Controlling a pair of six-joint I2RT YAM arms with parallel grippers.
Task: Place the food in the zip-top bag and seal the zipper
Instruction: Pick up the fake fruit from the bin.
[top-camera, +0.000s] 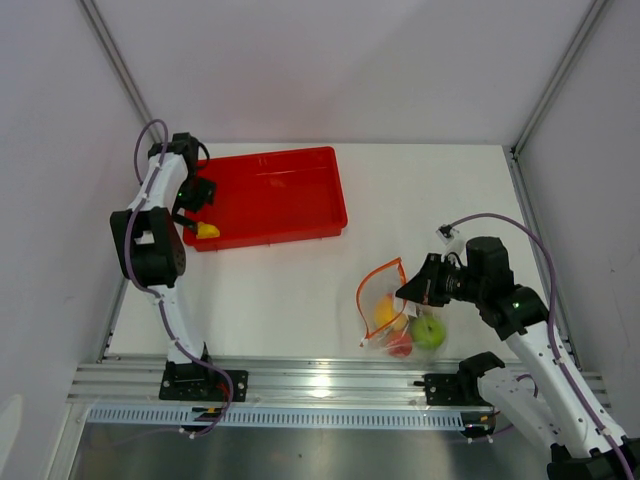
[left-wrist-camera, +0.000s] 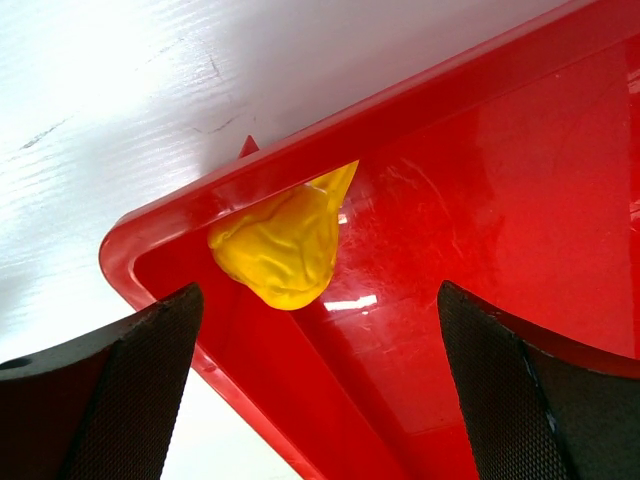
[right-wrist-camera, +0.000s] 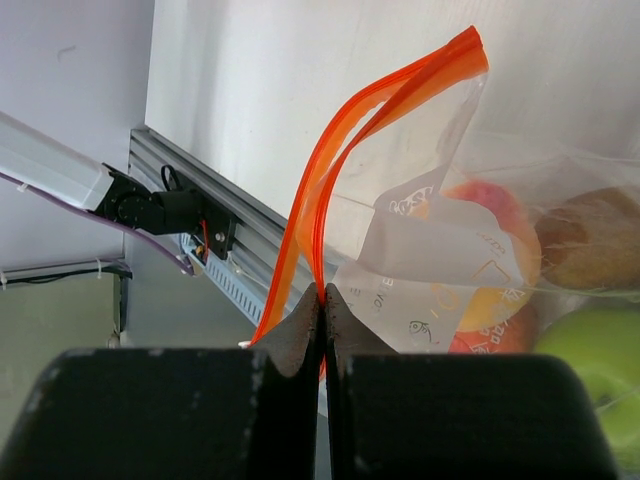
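Observation:
The clear zip-top bag (top-camera: 392, 318) lies right of centre with its mouth open; its orange-red zipper (top-camera: 378, 272) forms a loop. Inside are a green apple (top-camera: 429, 331), an orange-yellow peach (top-camera: 385, 311) and a red-pink fruit (top-camera: 399, 344); the right wrist view also shows a brownish piece (right-wrist-camera: 590, 240). My right gripper (top-camera: 407, 291) is shut on one zipper strip (right-wrist-camera: 322, 225), holding the mouth open. A yellow piece (top-camera: 207, 231) lies in the near-left corner of the red tray (top-camera: 300, 215). My left gripper (top-camera: 192, 212) is open just above the yellow piece (left-wrist-camera: 282, 245), not touching it.
The aluminium rail (top-camera: 330, 378) runs along the near table edge with both arm bases. Purple cables (top-camera: 150, 135) loop off both arms. Grey walls and frame posts enclose the table at left, back and right.

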